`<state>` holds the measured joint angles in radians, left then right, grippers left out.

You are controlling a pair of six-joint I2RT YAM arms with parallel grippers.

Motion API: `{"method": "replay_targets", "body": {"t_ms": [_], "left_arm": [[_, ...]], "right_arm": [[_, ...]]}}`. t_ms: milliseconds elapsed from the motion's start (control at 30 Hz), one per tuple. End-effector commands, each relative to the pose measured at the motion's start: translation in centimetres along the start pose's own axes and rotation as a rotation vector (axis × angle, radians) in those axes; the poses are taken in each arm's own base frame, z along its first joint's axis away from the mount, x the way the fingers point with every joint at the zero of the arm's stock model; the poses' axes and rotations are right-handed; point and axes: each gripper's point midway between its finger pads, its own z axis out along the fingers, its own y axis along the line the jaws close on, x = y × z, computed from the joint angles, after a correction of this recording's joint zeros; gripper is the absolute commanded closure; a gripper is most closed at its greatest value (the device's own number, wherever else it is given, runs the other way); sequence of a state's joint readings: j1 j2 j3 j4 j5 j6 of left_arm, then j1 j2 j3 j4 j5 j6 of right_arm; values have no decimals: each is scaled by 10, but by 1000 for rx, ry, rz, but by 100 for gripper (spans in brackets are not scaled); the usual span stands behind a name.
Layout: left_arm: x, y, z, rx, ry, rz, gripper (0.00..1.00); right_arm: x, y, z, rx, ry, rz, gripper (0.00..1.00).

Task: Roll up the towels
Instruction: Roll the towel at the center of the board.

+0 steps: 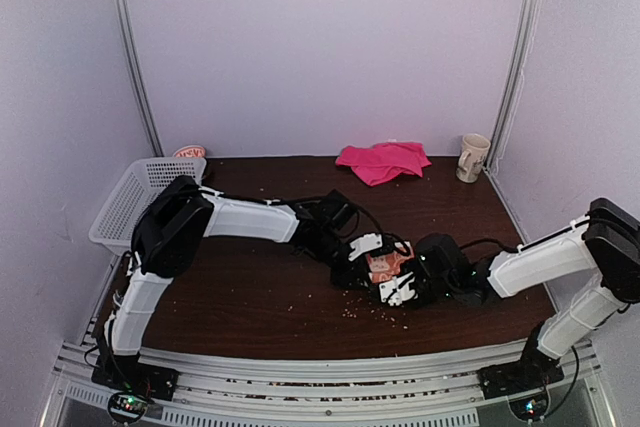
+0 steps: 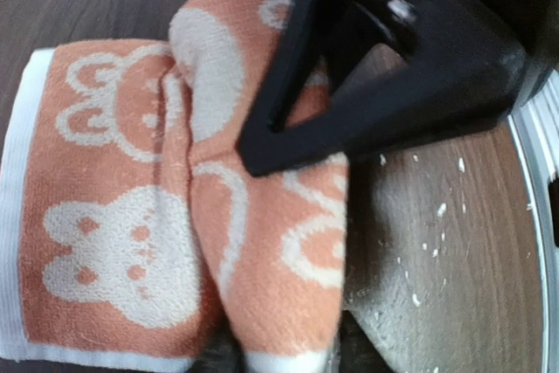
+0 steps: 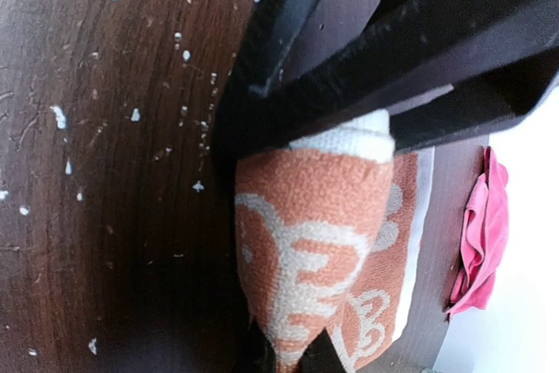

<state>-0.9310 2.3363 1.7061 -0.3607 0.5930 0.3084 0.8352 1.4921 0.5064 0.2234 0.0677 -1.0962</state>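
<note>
The orange towel with the cream cartoon pattern [image 1: 383, 265] lies at the table's middle, partly rolled. My left gripper [image 1: 362, 250] and right gripper [image 1: 400, 285] meet over it from either side. In the left wrist view the rolled part [image 2: 262, 242] stands beside the flat part [image 2: 105, 216]; my left gripper [image 2: 279, 360] is opening at the roll's near end, and the right gripper's fingers [image 2: 349, 120] pinch the far end. In the right wrist view my right gripper [image 3: 293, 351] is shut on the roll [image 3: 306, 251]. The pink towel [image 1: 383, 160] lies bunched at the back.
A white lattice basket [image 1: 140, 192] stands at the back left corner. A cream mug [image 1: 472, 157] stands at the back right by the wall post. White crumbs [image 1: 360, 309] are scattered on the dark wood table [image 1: 250, 287]. The pink towel also shows in the right wrist view [image 3: 480, 242].
</note>
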Motion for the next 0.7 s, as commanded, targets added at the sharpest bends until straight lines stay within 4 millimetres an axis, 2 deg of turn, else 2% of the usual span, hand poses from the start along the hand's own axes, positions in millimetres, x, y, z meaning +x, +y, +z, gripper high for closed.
{"method": "replay_targets", "body": {"t_ms": [0,67,200,400,600,667], "left_arm": [[27,7,-12,-86,64,-52,51],[21,9,-21,-126,42,-36,36],[11,10,-43,-224,-18,11,24],[12,14,-64,-377,-66,103,23],[13,17,-64,-537,-20,245,23],[10,14,-62,-577,-21,296,23]], "right_arm": [[3,14,-2,-119,-9,44,100],[2,12,-3,-149,-20,73,100],[1,10,-5,-222,-42,129,100],[-2,2,-6,-355,-56,224,100],[-5,-5,-2,-508,-59,303,100],[-3,0,2,-577,-50,331,100]]}}
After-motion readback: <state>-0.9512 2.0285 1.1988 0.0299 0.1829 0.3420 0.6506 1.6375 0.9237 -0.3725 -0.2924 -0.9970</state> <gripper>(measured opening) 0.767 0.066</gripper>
